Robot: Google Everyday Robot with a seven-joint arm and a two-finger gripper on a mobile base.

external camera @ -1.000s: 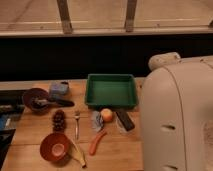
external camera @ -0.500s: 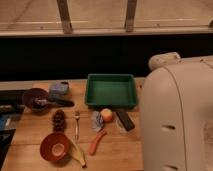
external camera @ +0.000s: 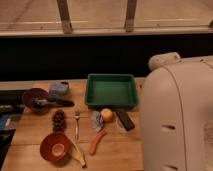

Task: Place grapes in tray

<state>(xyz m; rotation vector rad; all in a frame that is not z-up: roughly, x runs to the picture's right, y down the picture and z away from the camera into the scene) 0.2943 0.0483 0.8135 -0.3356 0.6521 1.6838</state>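
Note:
The grapes (external camera: 59, 120), a small dark red-purple bunch, lie on the wooden table left of a fork (external camera: 76, 124). The green tray (external camera: 111, 93) stands empty at the back middle of the table, up and to the right of the grapes. My gripper is out of view. Only the big white arm housing (external camera: 177, 115) shows, filling the right side and hiding the table's right end. Nothing on the table is held, and the jaws stand wide apart.
A red-brown bowl (external camera: 54, 146) and a banana (external camera: 77, 155) sit at the front left. Another bowl (external camera: 34, 98) holding a dark utensil and a blue object (external camera: 59, 89) are at the back left. A carrot (external camera: 96, 142), an orange fruit (external camera: 107, 115) and a black bar (external camera: 125, 120) lie below the tray.

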